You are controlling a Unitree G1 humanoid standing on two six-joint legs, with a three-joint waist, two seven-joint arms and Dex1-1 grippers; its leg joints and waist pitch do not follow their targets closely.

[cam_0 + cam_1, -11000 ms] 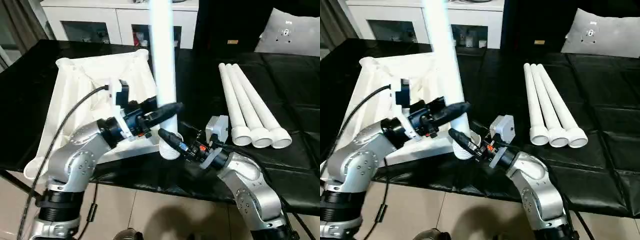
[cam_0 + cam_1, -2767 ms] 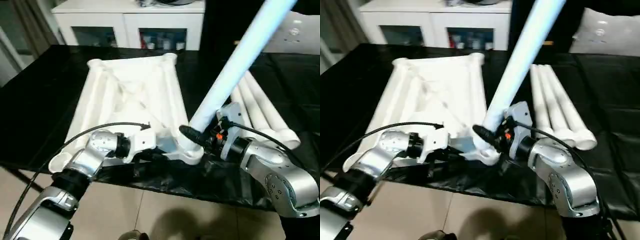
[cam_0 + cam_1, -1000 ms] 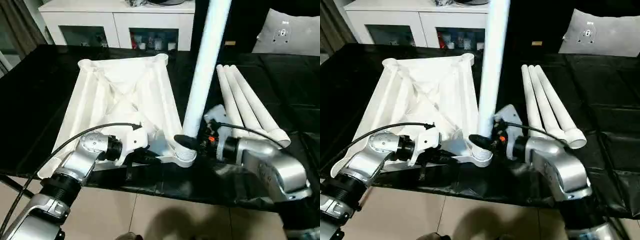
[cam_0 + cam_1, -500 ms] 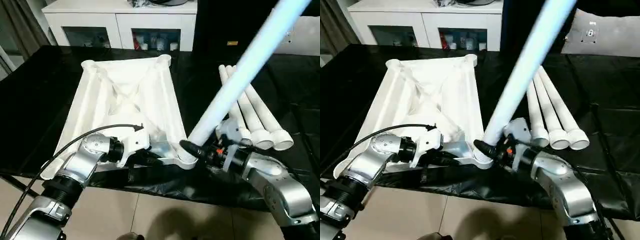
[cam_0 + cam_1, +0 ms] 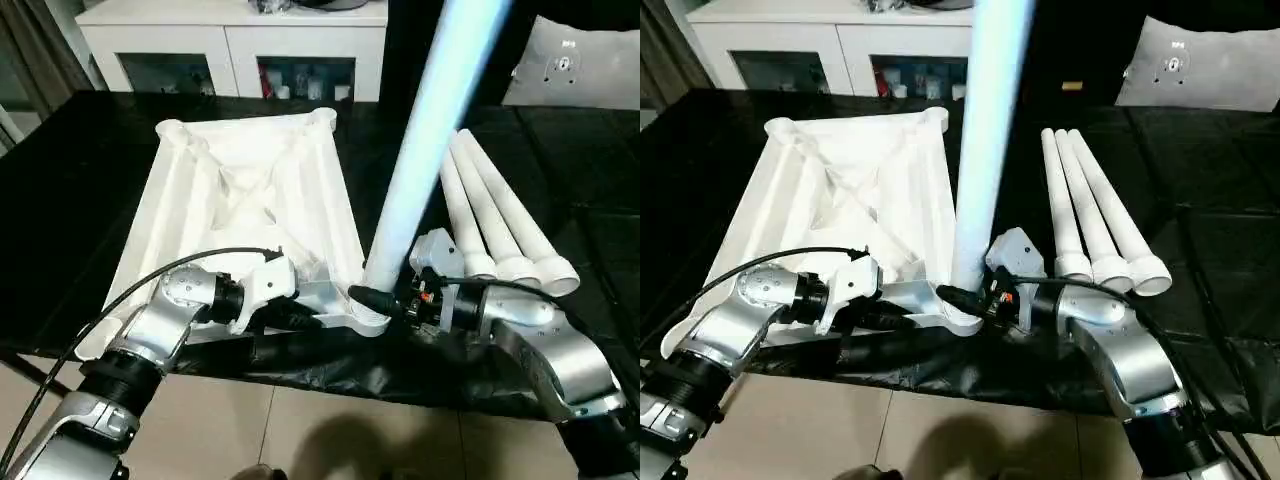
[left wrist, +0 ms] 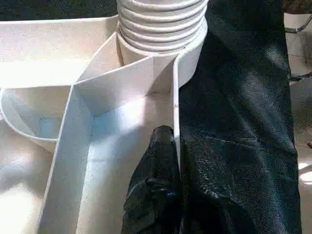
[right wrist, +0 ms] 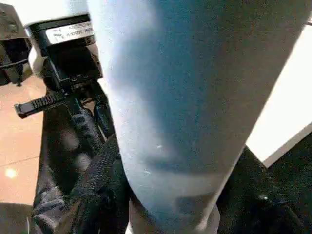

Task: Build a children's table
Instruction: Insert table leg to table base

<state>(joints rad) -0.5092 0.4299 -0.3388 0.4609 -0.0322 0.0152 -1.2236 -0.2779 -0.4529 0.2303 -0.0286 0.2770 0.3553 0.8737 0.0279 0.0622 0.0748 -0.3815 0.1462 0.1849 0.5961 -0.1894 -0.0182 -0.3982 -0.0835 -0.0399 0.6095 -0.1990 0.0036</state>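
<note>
Black table [image 5: 90, 200], shiny and dark, with a white cabinet [image 5: 230, 40] behind and a grey pad [image 5: 585, 65] at far right. On the left half, the tabletop piece [image 5: 250, 200] lying upside down, ribs and cross-braces facing up, a round socket at each corner.

At its near edge, left gripper [image 6: 163, 161] pinched shut on the thin rim wall just beside the near right socket [image 5: 368, 318], bracing the piece. Ridged end of a leg visible in that socket in the left wrist view.

In that socket, one leg [image 5: 425, 140] rising nearly upright, leaning slightly toward the right and away from the camera. Right gripper [image 5: 385, 300] clamped around the leg's lower end just above the socket, fingers half spread by the tube's width, the tube filling the space between them in the right wrist view.

Farther right, three spare legs [image 5: 495, 225] lying side by side, touching, wide ends toward the near edge.

Probably the first-leg step: seating the tube in its corner. Cannot tell how deep the ridged end sits. Next move, likely: straighten the leg square to the piece, press or twist down until fully home, with the rim kept pinned against the push. Then release and reach right for the nearest spare leg. Three corners yet to fill.
</note>
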